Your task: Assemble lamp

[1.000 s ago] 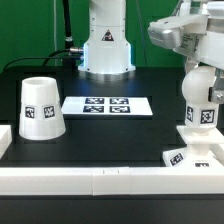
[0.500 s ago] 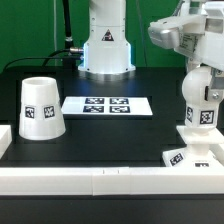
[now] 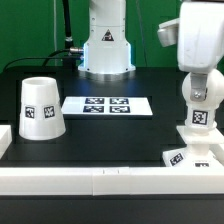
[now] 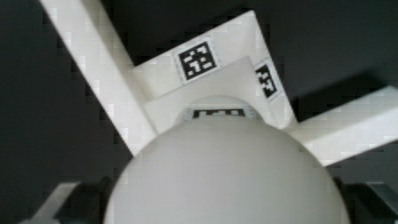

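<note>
The white round-headed bulb stands upright on the flat square base at the exterior view's right, near the front rail. My gripper hangs directly over the bulb's head. In the wrist view the bulb fills the space between my fingers, and the gripper is closed on it. The tagged base shows beyond the bulb. The tapered shade stands alone at the exterior view's left.
The marker board lies flat in the middle of the black table. The arm's pedestal stands behind it. White rails edge the table at the front and at the left.
The gripper's hand has turned about its vertical axis above the bulb and now shows a broad white face. The bulb has turned with the hand; the base and shade have not moved.
</note>
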`<move>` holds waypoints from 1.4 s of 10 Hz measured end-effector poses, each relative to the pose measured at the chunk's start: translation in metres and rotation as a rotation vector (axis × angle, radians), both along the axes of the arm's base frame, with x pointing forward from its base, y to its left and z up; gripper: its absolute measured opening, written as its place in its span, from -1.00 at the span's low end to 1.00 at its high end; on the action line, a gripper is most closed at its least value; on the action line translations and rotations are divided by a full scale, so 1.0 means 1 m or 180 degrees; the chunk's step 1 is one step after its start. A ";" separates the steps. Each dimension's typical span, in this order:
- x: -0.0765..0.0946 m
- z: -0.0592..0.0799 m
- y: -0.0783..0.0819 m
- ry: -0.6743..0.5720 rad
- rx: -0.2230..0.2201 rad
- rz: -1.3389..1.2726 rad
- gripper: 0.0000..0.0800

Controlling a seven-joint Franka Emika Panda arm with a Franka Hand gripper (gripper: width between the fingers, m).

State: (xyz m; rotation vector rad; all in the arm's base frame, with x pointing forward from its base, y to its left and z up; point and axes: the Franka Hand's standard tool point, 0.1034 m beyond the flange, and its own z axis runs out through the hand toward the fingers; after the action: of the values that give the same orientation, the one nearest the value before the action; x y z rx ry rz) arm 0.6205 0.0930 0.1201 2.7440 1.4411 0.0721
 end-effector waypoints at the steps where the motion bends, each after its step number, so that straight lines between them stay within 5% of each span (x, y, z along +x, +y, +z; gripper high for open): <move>1: 0.000 0.000 0.000 -0.0008 0.0042 -0.0317 0.44; 14: -0.001 -0.002 -0.002 0.0068 0.0372 -0.3633 0.44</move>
State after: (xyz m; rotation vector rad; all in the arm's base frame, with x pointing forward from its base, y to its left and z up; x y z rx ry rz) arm 0.6198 0.0906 0.1183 3.1754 -0.2822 0.0801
